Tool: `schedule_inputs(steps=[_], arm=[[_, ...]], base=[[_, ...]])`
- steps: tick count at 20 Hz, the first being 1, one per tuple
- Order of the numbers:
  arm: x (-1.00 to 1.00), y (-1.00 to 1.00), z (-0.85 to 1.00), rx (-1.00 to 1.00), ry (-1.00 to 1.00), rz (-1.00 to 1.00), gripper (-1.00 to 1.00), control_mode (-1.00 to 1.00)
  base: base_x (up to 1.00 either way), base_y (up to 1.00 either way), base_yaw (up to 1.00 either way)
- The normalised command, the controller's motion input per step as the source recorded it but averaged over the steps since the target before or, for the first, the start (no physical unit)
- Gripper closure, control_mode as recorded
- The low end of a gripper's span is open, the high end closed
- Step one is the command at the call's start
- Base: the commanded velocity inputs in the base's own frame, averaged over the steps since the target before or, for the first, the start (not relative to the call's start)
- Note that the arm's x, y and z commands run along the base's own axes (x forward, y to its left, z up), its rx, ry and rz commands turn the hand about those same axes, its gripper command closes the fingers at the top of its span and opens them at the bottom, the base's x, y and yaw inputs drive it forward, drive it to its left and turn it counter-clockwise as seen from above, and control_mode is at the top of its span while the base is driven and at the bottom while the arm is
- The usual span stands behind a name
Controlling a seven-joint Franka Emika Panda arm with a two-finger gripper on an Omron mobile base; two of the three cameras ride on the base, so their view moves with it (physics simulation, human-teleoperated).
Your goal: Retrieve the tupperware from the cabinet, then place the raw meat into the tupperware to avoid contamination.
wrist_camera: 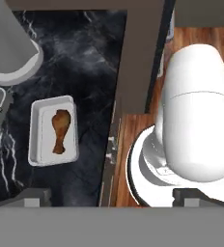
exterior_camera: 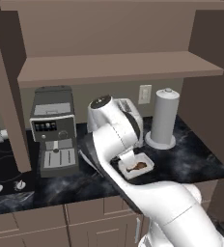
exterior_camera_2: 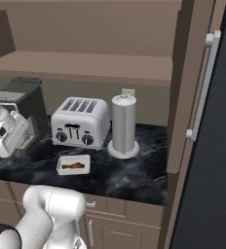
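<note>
The raw meat lay inside the tupperware, which sat on the dark marble table before the toaster. The end effector hovered above, fingers spread wide, holding nothing.

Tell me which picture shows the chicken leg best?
The hand view: it looks straight down on the raw meat, so its whole drumstick shape shows lying inside the tupperware. In the right base view it is a small brown streak. In the left base view the robot arm partly crowds it.
</note>
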Motion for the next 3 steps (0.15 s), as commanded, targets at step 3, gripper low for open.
schedule_inputs(steps=[3], arm=[[-0.51, 0.11, 0.12, -0.07, -0.13, 0.09, -1.00, -1.00]], base=[[0.00, 0.00, 0.00]])
